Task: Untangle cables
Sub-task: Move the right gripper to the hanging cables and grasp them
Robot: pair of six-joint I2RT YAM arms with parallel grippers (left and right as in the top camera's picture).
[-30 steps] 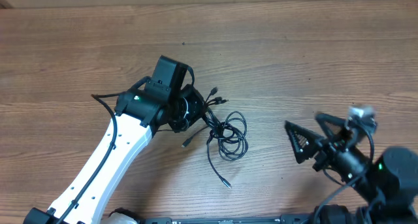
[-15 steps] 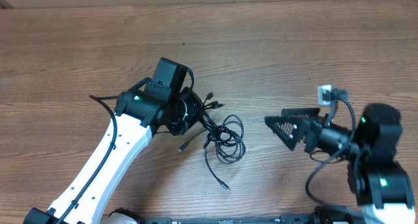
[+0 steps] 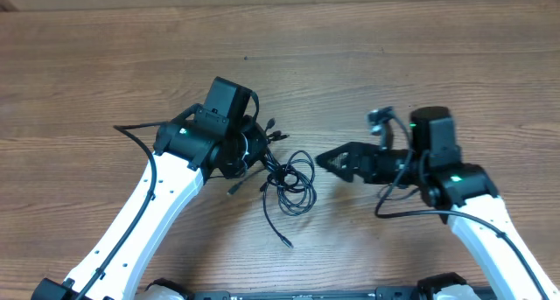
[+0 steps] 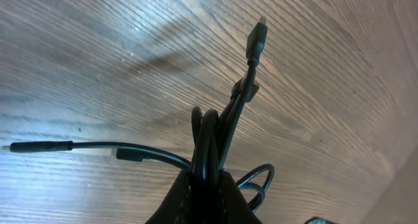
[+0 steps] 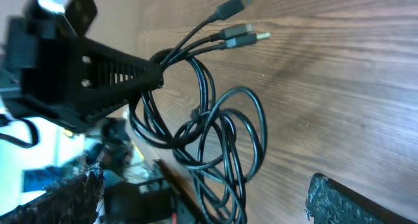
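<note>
The cables are thin black cords looped in a small bundle at the table's middle, with one tail running down to a plug. My left gripper is shut on several strands at the bundle's upper left. In the left wrist view the cords rise out from between the shut fingers, and a plug end sticks up. My right gripper stands open just right of the loops, pointing left, apart from them. In the right wrist view the loops lie between its wide fingers, and silver-tipped plugs fan out above.
Bare wooden table stretches all round. The left arm runs from the bottom left, the right arm from the bottom right. A dark rail lines the near edge.
The right arm has swung up and left from the bottom right corner until its open gripper is next to the bundle. The left gripper has drawn the bundle slightly to the left.
</note>
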